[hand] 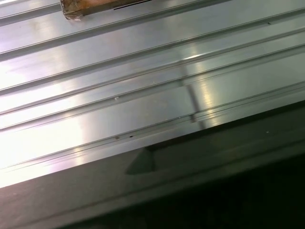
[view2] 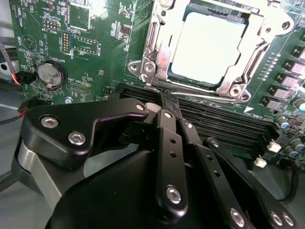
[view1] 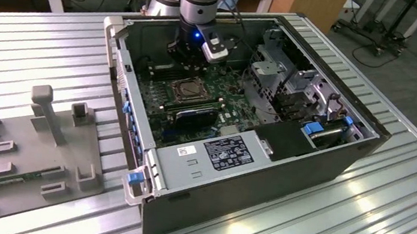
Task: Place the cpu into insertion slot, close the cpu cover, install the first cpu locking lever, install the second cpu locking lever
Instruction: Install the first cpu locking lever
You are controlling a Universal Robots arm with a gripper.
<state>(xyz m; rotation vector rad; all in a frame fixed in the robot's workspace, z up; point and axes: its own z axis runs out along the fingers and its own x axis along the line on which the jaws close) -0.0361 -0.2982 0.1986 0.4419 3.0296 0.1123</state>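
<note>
The cpu [view2: 209, 45] lies in the insertion slot [view1: 188, 90], its pale metal face showing through the window of the cpu cover [view2: 155, 52]. The silver cover lies flat over the chip. A thin locking lever [view2: 200, 90] runs along the socket edge nearest the gripper. My gripper [view2: 159, 106] is shut, its black fingers [view2: 167, 138] pressed together with nothing seen between them, the tips just short of that socket edge. In the exterior view the gripper [view1: 186, 64] hangs inside the open computer case, just behind the socket.
Long black memory slots [view2: 224, 119] lie between gripper and socket, and a coin battery [view2: 51, 73] sits on the green motherboard [view2: 109, 28]. Case walls [view1: 265, 179] and a drive cage [view1: 278, 78] surround the board. A grey fixture plate [view1: 26, 153] lies at the exterior view's left.
</note>
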